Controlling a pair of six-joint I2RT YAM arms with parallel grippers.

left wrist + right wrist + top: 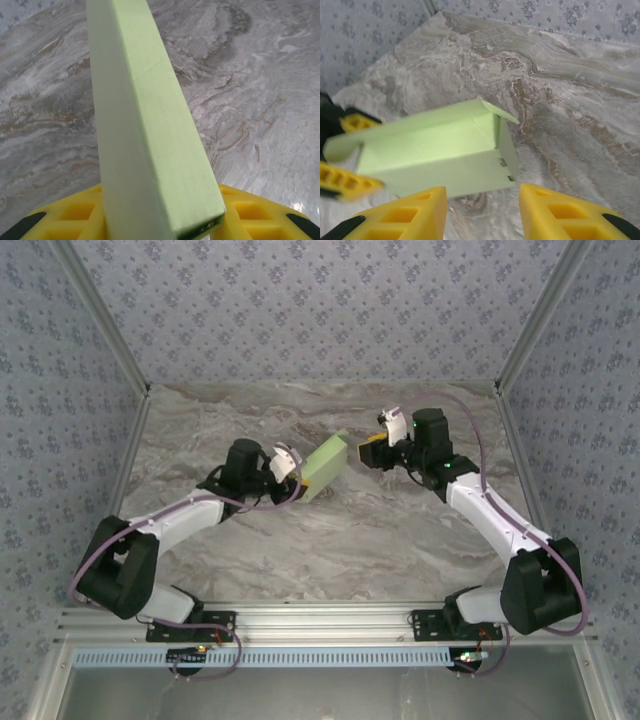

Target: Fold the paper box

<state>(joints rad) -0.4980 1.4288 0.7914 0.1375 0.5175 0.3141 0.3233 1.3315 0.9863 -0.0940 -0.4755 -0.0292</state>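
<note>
Marbled tabletop lies beneath the paper box, seemingly held aloft so its loose end flap can be reached; left fingers clamp one end, while right fingers stand released just beside the flapped end.

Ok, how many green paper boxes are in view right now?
1. The paper box is mid-table between the arms, one end gripped by the left end effector, the open right end effector near the other end.

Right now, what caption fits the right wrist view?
Green paper box gripped by left pincer; right pincer open near it.
</note>
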